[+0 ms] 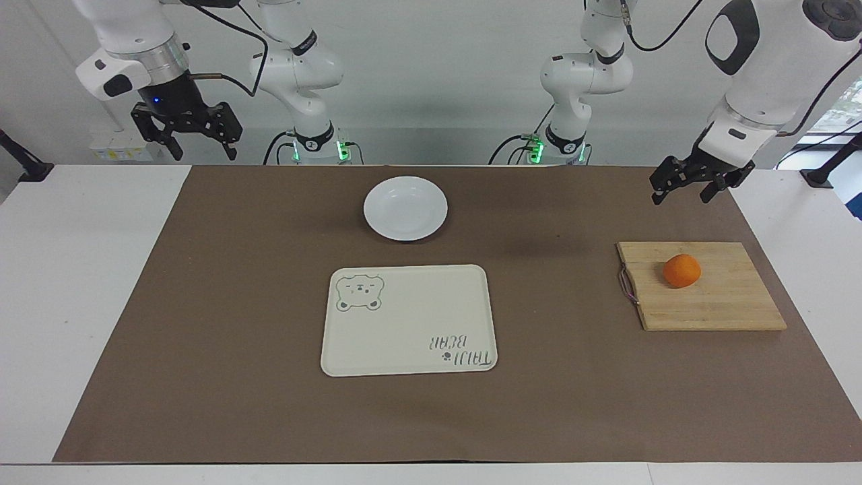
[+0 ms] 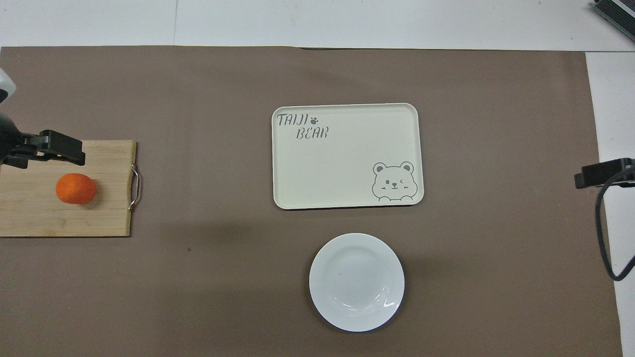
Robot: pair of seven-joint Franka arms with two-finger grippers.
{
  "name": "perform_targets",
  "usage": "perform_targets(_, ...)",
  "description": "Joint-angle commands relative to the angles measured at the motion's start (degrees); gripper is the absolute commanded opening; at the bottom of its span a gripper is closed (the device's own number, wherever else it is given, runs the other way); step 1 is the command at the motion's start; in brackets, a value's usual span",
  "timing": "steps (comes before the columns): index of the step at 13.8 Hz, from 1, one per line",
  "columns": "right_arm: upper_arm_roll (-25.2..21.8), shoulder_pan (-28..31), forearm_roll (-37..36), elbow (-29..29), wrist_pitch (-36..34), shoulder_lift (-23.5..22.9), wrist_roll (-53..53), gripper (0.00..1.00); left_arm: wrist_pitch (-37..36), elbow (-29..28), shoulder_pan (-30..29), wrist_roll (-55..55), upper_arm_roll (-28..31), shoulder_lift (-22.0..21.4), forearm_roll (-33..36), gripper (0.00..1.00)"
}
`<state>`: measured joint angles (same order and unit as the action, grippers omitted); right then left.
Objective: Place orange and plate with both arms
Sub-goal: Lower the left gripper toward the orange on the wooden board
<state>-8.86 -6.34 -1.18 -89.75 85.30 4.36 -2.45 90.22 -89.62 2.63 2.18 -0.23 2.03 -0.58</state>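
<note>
The orange (image 1: 681, 270) (image 2: 75, 188) lies on a wooden cutting board (image 1: 714, 303) (image 2: 64, 218) toward the left arm's end of the table. The empty white plate (image 1: 405, 207) (image 2: 356, 281) rests on the brown mat, mid-table and close to the robots. My left gripper (image 1: 681, 197) (image 2: 54, 151) hangs open in the air by the board, above the orange and clear of it. At the right arm's end, my right gripper (image 1: 204, 153) (image 2: 603, 173) is raised high and open, holding nothing.
A cream tray with a bear drawing (image 1: 409, 319) (image 2: 347, 156) lies mid-table, farther from the robots than the plate. The board has a metal handle (image 2: 135, 187) on the side facing the tray. Two smaller white arms (image 1: 303, 74) stand at the robots' end.
</note>
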Motion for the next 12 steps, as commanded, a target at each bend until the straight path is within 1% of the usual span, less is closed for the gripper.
perform_targets(1,0.07,0.54,1.18,0.45,-0.84,-0.05,-0.89,1.0,-0.92,-0.72,0.09,-1.21,-0.12,-2.11,0.23,1.0)
perform_targets(12,0.07,0.54,1.18,0.54,-0.84,-0.05,-0.89,1.0,0.49,-3.28,-0.52,-1.21,-0.03,-2.82,0.23,1.0)
